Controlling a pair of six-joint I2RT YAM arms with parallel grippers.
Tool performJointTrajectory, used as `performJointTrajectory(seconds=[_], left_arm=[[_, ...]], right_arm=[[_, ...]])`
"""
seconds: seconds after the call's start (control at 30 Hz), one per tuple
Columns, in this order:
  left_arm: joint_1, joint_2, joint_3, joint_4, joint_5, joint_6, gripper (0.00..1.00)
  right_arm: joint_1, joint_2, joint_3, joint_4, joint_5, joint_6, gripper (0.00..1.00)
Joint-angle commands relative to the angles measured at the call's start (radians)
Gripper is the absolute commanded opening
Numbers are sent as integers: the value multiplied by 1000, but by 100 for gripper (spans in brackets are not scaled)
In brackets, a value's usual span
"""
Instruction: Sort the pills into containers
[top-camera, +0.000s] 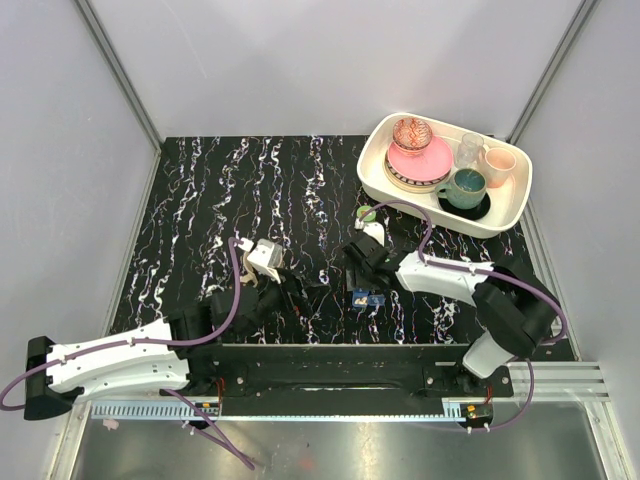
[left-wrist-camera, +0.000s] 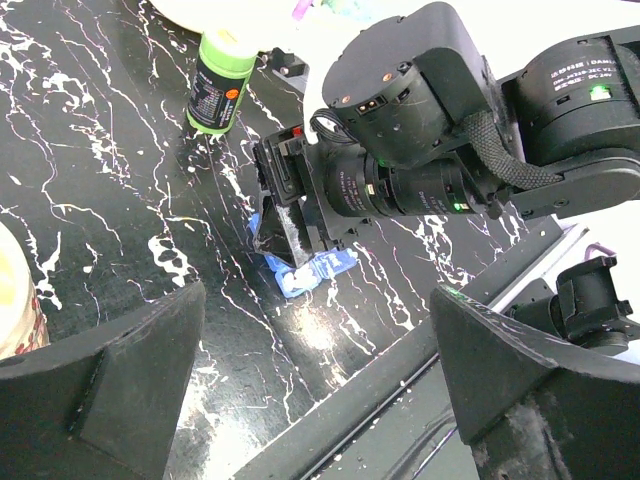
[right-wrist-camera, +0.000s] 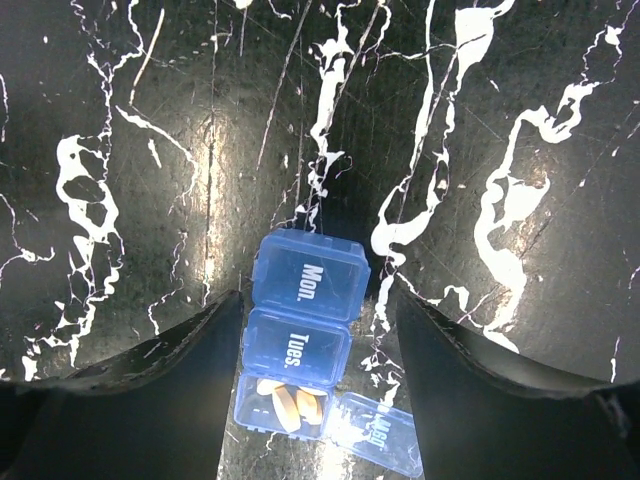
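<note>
The blue translucent pill box (right-wrist-camera: 300, 335) lies on the black marbled table, also seen in the top view (top-camera: 366, 298) and the left wrist view (left-wrist-camera: 312, 272). Its "Mon." and "Tues." lids are shut. The third compartment is open, its lid (right-wrist-camera: 385, 435) flipped aside, and holds a few orange pills (right-wrist-camera: 288, 405). My right gripper (right-wrist-camera: 318, 300) is open and hangs low over the box, one finger on each side, holding nothing; it also shows from above (top-camera: 362, 285). My left gripper (left-wrist-camera: 315, 335) is open and empty, to the left of the box (top-camera: 300, 292).
A green-capped pill bottle (top-camera: 367, 213) lies beyond the right gripper, also in the left wrist view (left-wrist-camera: 218, 82). A white tray (top-camera: 510, 215) at the back right holds pink plates, two mugs and a glass. A cream object (left-wrist-camera: 15, 295) shows at the left edge. The black base rail (top-camera: 330, 355) runs along the near edge.
</note>
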Motion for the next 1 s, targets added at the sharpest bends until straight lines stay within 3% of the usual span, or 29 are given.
performJointTrajectory(seconds=[0.0,0.57,0.83,0.97], left_arm=[[-1,-20,-7,10,-31,-9,99],[-1,-37,-12,-10,-37,-7,99],[-1,-57,-13,-27,-46,-6,99],[-1,-61,-15,-30,-46,-6,99]], right_arm=[[-10,26,37,35,-12,3,68],[-12,38,60,-20,-59,-46,61],[-10,21,35,-31,-84,-89,48],[-10,11,31,-35,-98,-116,52]])
